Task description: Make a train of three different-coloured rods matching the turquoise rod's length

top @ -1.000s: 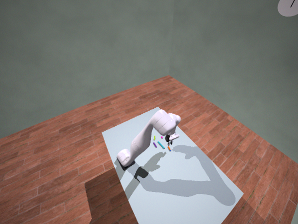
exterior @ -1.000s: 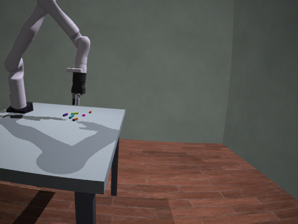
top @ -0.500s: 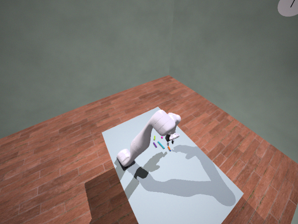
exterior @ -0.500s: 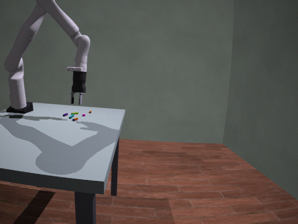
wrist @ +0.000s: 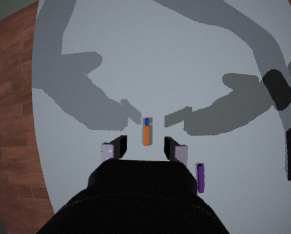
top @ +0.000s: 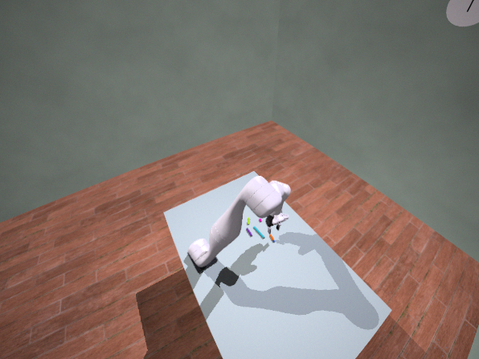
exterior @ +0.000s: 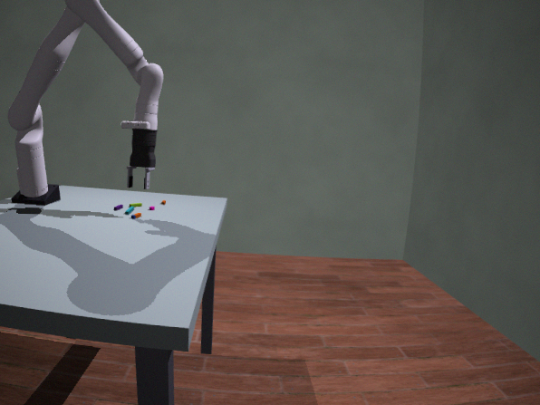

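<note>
Two-finger gripper (wrist: 145, 148) hangs wide open and empty above the short orange rod (wrist: 146, 135). The tiny blue rod (wrist: 146, 121) touches its 12 o'clock end, in line as a train start. Long turquoise rod (exterior: 130, 210) lies apart for reference; a lime rod (exterior: 135, 205) would complete the sum.

Your pale grey table (exterior: 190, 226) carries a small cluster of rods: purple (exterior: 118, 207), lime (exterior: 135, 205), turquoise (exterior: 130, 210), magenta (exterior: 151, 207), an orange one (exterior: 137, 215) touching a blue bit (exterior: 132, 216) end to end, and another orange piece (exterior: 163, 202) well apart.

My arm (exterior: 50, 58) is smooth glossy white tubes with rounded joints, a black square base (exterior: 36, 195), black wrist block, pale grey fingers.
</note>
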